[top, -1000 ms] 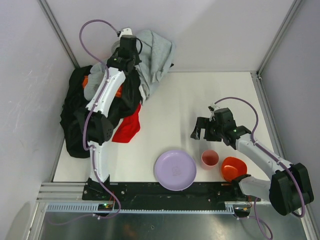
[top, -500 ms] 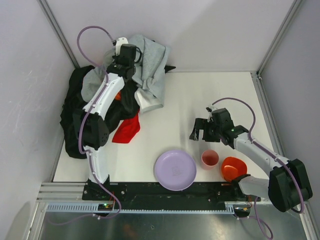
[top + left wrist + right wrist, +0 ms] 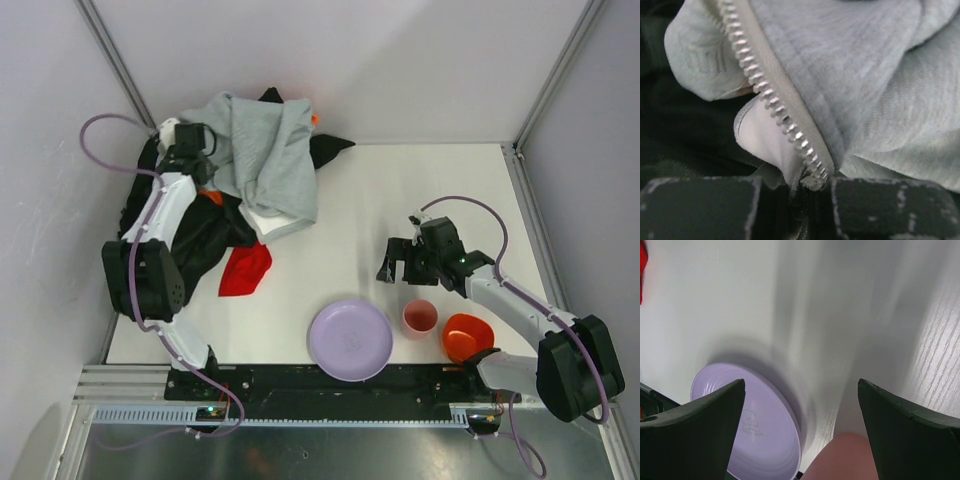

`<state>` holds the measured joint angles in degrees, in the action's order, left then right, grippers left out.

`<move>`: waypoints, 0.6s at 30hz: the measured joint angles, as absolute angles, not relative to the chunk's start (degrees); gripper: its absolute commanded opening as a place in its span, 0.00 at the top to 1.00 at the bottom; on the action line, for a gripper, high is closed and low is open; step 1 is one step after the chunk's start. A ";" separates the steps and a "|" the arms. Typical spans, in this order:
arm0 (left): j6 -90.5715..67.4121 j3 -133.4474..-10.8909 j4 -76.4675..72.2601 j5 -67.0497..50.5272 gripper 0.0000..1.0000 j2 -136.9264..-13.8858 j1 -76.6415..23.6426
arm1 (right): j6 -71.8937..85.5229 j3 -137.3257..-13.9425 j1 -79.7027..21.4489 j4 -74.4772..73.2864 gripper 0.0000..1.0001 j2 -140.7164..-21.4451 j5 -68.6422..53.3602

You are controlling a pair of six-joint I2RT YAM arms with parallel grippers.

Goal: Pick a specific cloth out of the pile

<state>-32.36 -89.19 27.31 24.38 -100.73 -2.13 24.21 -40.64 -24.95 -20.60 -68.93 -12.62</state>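
Your left gripper point(image 3: 198, 142) is clamped on the zip edge of the light gray fleece sweatshirt point(image 3: 262, 150). In the left wrist view the metal-toothed zipper tape point(image 3: 775, 112) runs down between the black pads point(image 3: 700, 207). Wrong piece for this task.

The small bright red soft cloth point(image 3: 245, 270) lies base-side of that gripper and a little to its right. It sits at the near edge of the pile of soft garments point(image 3: 235, 180), on the white table point(image 3: 400, 190). Its upper end looks tucked under the big black garment point(image 3: 205, 240); the lower part is free.

Judgement: it looks light, limp and thin, so it should drape and fold, and it is neither fragile nor slippery. Pinch a fold at the free lower corner. Expect slight drag where the black garment overlaps it.

The sweatshirt is thicker, brushed and heavier. A bright orange garment point(image 3: 210, 196) peeks out just base-side of the left gripper.

Your right gripper point(image 3: 400, 262) hangs with its fingers wide apart, holding nothing. A smooth lavender round plate point(image 3: 350, 340) and a pink plastic cup point(image 3: 420, 318) sit just base-side of it, and a glossy orange bowl point(image 3: 465, 335) sits beyond the cup.
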 measured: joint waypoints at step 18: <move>-39.42 -83.70 25.61 3.90 0.85 -111.55 14.85 | 25.61 -40.64 -27.14 -20.23 0.01 -69.67 -12.21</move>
<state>-39.42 -83.70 25.61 3.90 -111.55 14.85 25.61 -40.64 -27.14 -20.23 -69.67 -12.21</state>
